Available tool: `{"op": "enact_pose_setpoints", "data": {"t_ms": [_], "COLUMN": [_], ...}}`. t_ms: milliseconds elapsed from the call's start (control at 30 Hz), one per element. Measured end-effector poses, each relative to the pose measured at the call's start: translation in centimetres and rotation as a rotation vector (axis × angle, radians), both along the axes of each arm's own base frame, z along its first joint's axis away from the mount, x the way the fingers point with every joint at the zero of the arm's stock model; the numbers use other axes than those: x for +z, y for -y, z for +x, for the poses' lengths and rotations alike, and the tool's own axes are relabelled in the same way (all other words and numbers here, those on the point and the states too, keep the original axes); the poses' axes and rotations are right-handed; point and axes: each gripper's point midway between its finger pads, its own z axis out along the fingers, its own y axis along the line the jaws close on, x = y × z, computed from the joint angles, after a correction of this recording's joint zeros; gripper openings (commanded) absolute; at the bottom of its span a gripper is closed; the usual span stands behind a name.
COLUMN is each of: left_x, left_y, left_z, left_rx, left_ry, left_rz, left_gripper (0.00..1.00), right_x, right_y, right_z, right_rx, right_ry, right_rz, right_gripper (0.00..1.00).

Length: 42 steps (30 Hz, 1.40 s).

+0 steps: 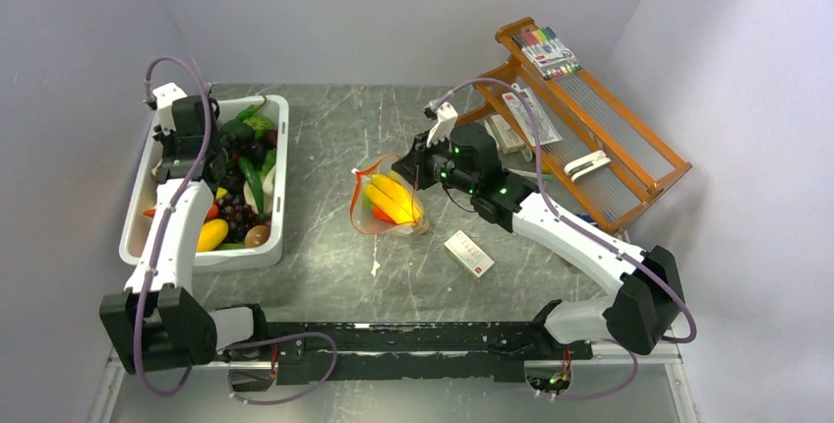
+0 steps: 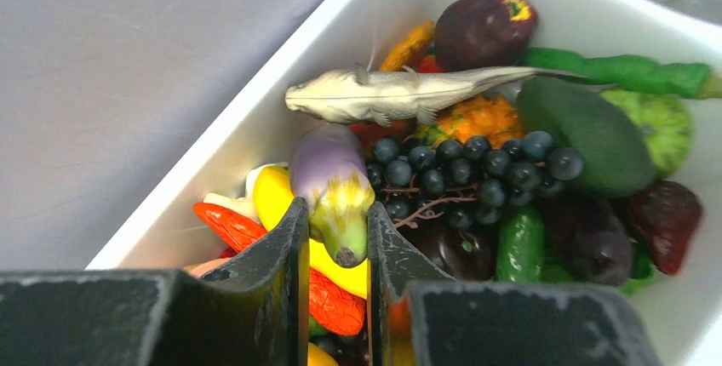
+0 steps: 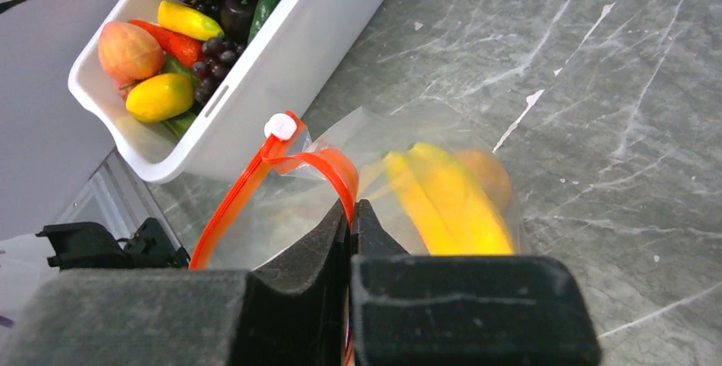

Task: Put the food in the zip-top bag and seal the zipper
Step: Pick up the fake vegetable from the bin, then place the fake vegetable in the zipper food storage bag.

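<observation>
Left wrist view is showing the purple eggplant (image 2: 334, 187) lying in line with the fingers, its yellow-green stem end pointing back toward the camera and its rounded body reaching away over the dark grapes (image 2: 464, 170). The left tool (image 2: 336, 213) is closing on that stem end, open only as far as the eggplant's width, both fingers appearing to press its sides, so it is gripping the eggplant above the other food inside the white tub (image 2: 255, 119). From there the zip-top bag (image 1: 388, 202) is lying off to the robot's right, well apart from the tub across bare table (image 1: 325, 128), with its mouth gaping toward the tub side. A banana (image 3: 443, 196) and something orange are already sitting inside it. The right tool (image 3: 351, 213) is pinching the zipper (image 3: 255, 179) at the mouth's rim, fingers fully together on the red-orange strip, and so is propping the mouth up in a loop. The white slider (image 3: 280, 126) is resting at one end of the strip, so the bag is not yet sealed. The left arm is the nearer one to the tub and is carrying the load; judging from this, the coming move is calling for a lift and a rightward carry to that raised mouth.
</observation>
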Motion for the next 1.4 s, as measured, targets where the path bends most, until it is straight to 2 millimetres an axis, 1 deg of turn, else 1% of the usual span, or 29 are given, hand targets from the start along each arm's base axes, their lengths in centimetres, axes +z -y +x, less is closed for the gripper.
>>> {"op": "enact_pose_setpoints", "data": {"t_ms": [67, 200, 300, 433, 500, 633, 800, 933, 1000, 1100, 1333, 1400], "left_x": [1.1, 2.7, 3.4, 3.7, 4.2, 6.2, 9.3, 10.4, 10.6, 10.6, 12.1, 12.2], "left_y": [0.5, 1.4, 2.0, 2.7, 3.0, 3.7, 4.8, 5.1, 5.4, 6.5, 10.2, 11.0], "left_z": [-0.4, -1.2, -1.6, -2.2, -2.4, -2.9, -3.3, -3.6, -3.7, -3.9, -4.6, -4.8], "left_rx": [-0.021, -0.067, -0.102, -0.141, -0.161, -0.204, -0.272, -0.299, -0.316, -0.367, -0.537, -0.580], "left_ry": [0.041, 0.093, 0.118, 0.108, 0.104, 0.141, 0.216, 0.231, 0.236, 0.245, 0.333, 0.342], "left_rz": [-0.016, -0.042, -0.059, -0.079, -0.085, -0.090, -0.095, -0.090, -0.098, -0.131, -0.222, -0.243], "left_gripper": [0.07, 0.07, 0.07, 0.07, 0.07, 0.07, 0.07, 0.07, 0.07, 0.07, 0.07, 0.07], "right_x": [0.1, 0.5, 0.4, 0.1, 0.2, 0.1, 0.2, 0.2, 0.2, 0.3, 0.0, -0.1], "right_y": [0.0, -0.1, -0.3, -0.4, -0.3, -0.2, -0.1, 0.0, 0.1, 0.1, 0.1, 0.0], "right_z": [0.1, 0.3, 0.5, 0.8, 0.8, 1.0, 1.0, 1.1, 1.1, 1.1, 1.3, 1.4], "right_rx": [-0.002, -0.006, -0.007, -0.021, -0.027, -0.039, -0.049, -0.054, -0.054, -0.059, -0.076, -0.080], "right_ry": [-0.001, 0.004, 0.001, -0.014, -0.017, -0.020, -0.024, -0.028, -0.030, -0.030, -0.049, -0.055], "right_rz": [-0.003, -0.002, -0.003, -0.002, 0.001, -0.001, -0.010, -0.015, -0.018, -0.019, -0.013, -0.007], "right_gripper": [0.00, 0.00, 0.00, 0.00, 0.00, 0.00, 0.00, 0.00, 0.00, 0.00, 0.00, 0.00]}}
